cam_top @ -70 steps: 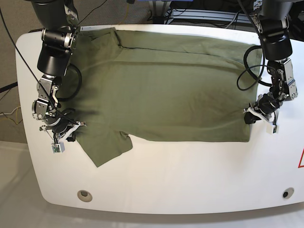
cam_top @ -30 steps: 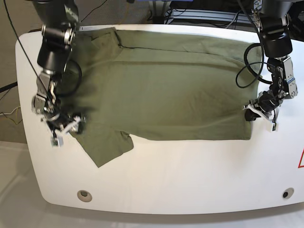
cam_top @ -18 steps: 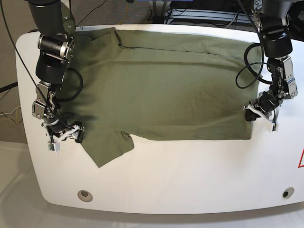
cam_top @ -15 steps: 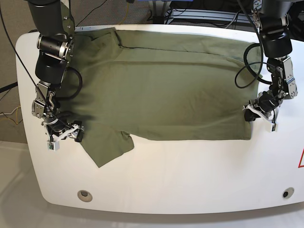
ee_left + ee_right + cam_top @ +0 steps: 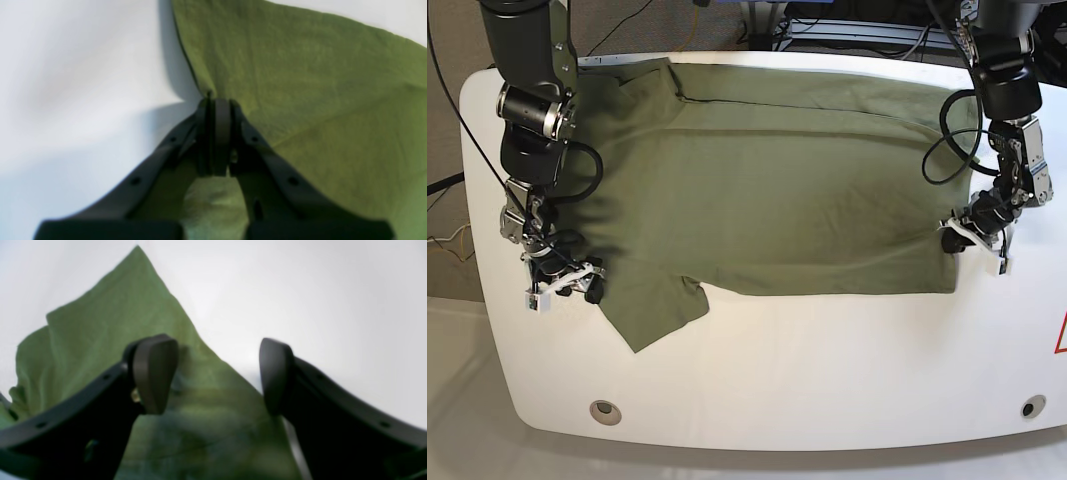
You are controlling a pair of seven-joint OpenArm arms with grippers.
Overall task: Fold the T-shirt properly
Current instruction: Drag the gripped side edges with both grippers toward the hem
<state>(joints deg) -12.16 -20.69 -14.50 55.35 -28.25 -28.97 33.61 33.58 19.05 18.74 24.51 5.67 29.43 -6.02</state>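
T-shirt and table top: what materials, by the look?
T-shirt: soft matte olive knit, probably cotton; the left wrist view shows a fine fuzzy weave, and it creases where the left tool pinches its edge.
Table: smooth white hard panel, likely laminate or painted board; a faint sheen, with round holes near the front corners.

White table [image 5: 827, 370] under T-shirt [image 5: 777, 190]
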